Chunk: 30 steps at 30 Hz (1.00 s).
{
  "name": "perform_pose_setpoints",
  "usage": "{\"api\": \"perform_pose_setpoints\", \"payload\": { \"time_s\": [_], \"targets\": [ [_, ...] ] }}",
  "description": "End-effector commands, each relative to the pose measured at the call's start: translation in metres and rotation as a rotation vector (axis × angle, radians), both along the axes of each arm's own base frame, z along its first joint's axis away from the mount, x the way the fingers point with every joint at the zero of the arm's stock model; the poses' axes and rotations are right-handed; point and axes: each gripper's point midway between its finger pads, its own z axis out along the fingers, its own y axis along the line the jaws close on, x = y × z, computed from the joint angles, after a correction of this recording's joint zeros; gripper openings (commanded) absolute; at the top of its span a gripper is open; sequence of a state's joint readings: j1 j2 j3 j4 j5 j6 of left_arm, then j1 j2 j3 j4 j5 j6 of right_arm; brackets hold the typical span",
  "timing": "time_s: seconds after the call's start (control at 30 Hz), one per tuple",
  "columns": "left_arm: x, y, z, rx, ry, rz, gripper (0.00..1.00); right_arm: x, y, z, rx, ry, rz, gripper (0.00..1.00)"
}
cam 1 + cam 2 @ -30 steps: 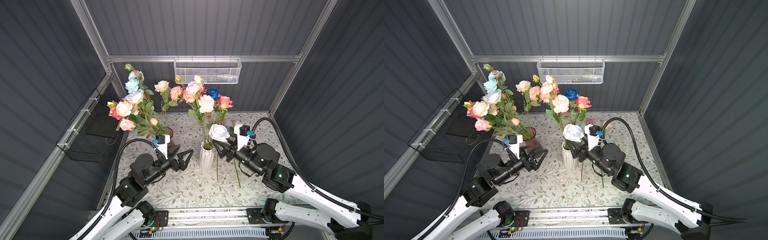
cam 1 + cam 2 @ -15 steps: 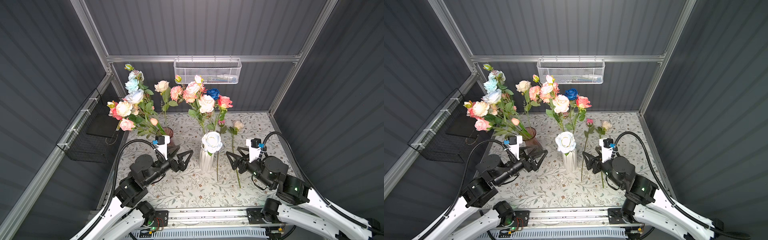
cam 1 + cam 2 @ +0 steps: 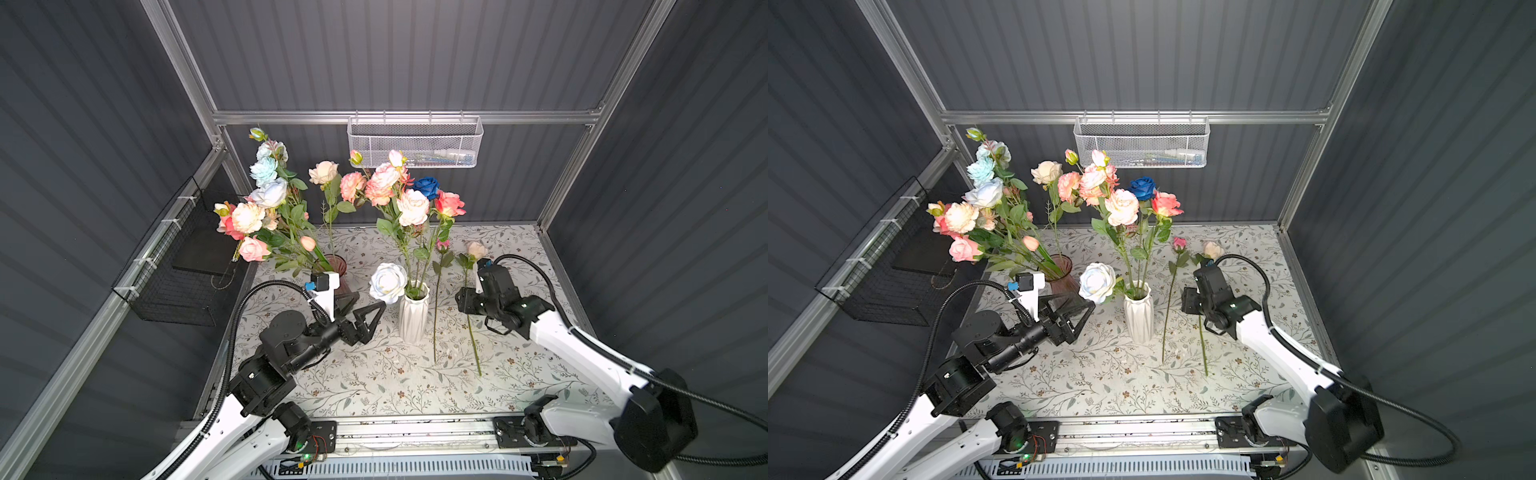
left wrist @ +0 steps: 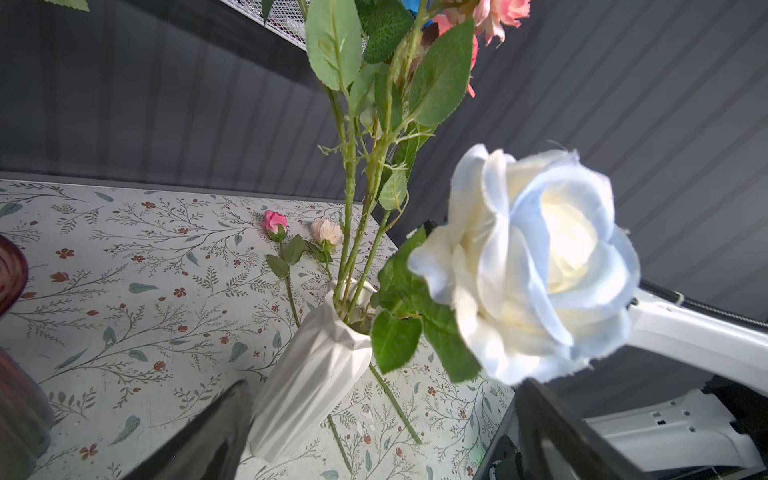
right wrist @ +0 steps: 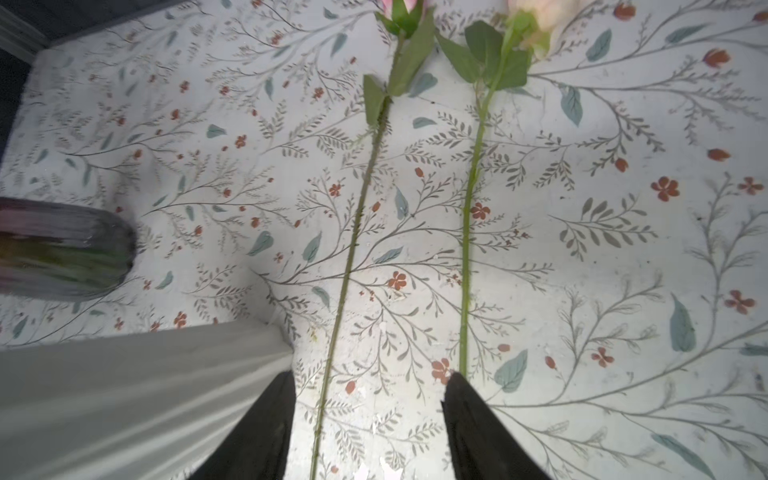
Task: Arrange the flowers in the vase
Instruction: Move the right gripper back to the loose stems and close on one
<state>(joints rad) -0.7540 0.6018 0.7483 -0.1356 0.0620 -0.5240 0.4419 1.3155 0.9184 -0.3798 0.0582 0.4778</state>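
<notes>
Two loose flowers lie side by side on the patterned table, just right of the white vase, with their heads toward the far wall. The pink-budded flower is nearer the vase and the peach-budded flower is to its right. The right gripper hangs over their stems pointing down, its jaws apart and grasping nothing. In the right wrist view the pink-budded flower's stem runs between the two black fingers without touching either. The peach-budded flower's stem disappears behind the tip of one finger, and I cannot tell whether they touch. The white vase stands close beside the other finger, crowding that side. The vase holds a bunch of tall flowers, a dark blue rose among them. A pale blue rose droops low over the vase's left rim. The left gripper hovers just left of the vase, jaws spread wide and empty, one fingertip right under that drooping head. Farther left, a pink glass vase holds a second bunch leaning left. A mesh basket hangs on the far wall and a black wire basket on the left wall.
</notes>
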Motion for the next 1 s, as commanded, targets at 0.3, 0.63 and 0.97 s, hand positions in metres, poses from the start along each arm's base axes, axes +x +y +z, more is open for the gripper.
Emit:
{"api": "perform_pose_setpoints", "payload": {
  "time_s": [0.3, 0.63, 0.97],
  "targets": [
    [-0.008, 0.007, 0.003, 0.0, -0.025, -0.003, 1.0, 0.08, -0.037, -0.079, -0.065, 0.281, -0.106, 0.46],
    [-0.012, 0.013, 0.005, -0.004, -0.036, 0.008, 1.0, 0.109, -0.04, -0.116, -0.118, 0.403, -0.133, 0.38],
    [-0.014, 0.018, 0.007, -0.001, -0.046, 0.02, 1.0, 0.111, -0.041, -0.127, -0.142, 0.447, -0.127, 0.2]
  ]
}}
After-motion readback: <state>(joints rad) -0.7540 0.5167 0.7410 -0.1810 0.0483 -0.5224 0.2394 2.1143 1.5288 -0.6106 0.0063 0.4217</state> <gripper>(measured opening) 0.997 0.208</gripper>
